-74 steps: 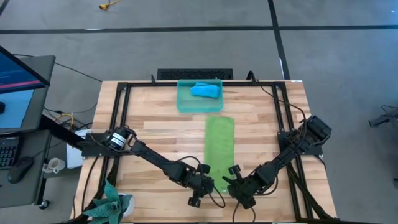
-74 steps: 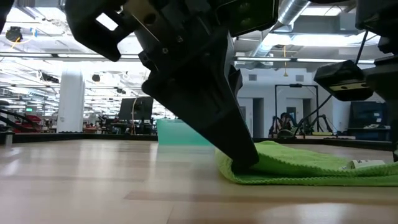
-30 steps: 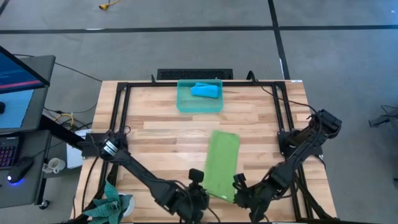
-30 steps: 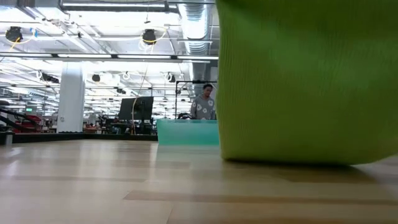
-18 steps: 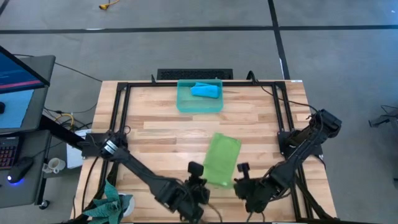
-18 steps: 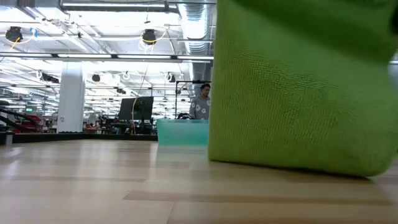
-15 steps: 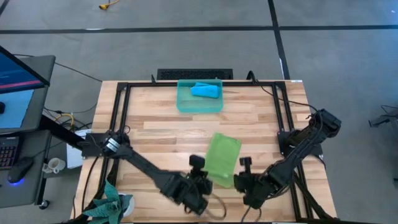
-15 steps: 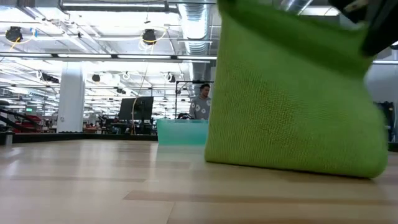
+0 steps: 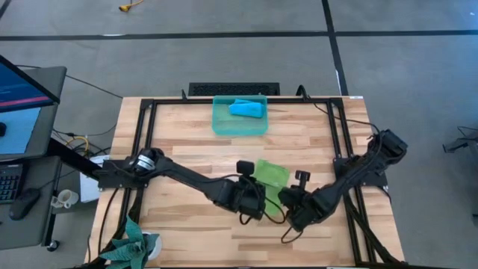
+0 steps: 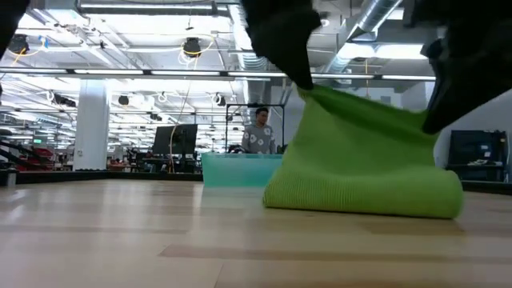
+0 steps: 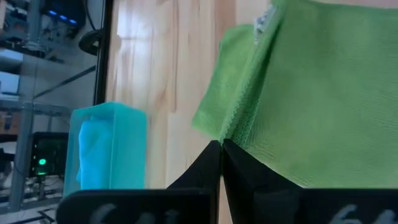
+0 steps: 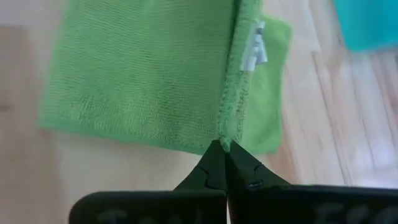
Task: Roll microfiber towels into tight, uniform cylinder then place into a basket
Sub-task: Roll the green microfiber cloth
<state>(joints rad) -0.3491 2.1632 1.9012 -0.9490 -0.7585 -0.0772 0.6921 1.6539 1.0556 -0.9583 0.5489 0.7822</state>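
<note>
Wooden table (image 9: 187, 149) with black frame rails, both arms reaching in toward the middle from the left and right sides. Left arm runs from the left edge, its left gripper (image 9: 256, 200) sits at table center; right arm comes from the right edge, right gripper (image 9: 287, 202) just beside it. Lime green towel (image 9: 270, 176) lies mid-table between the two grippers, folded over on itself, near end lifted and pinched at both corners, fold resting on the wood in the low view (image 10: 364, 180). Left gripper fingers are pressed together on the towel's hemmed edge (image 11: 219, 158); right gripper fingers likewise clamped on the hem by the white tag (image 12: 222, 152). Teal basket (image 9: 220, 123) sits at the far edge of the table, well apart from the green towel, with the blue towel (image 9: 247, 109) bunched inside it. Basket also shows behind the green towel in the low view (image 10: 232, 170). A person (image 10: 258, 132) stands in the room beyond the table. Monitor (image 9: 19, 82) on a side desk at left.
</note>
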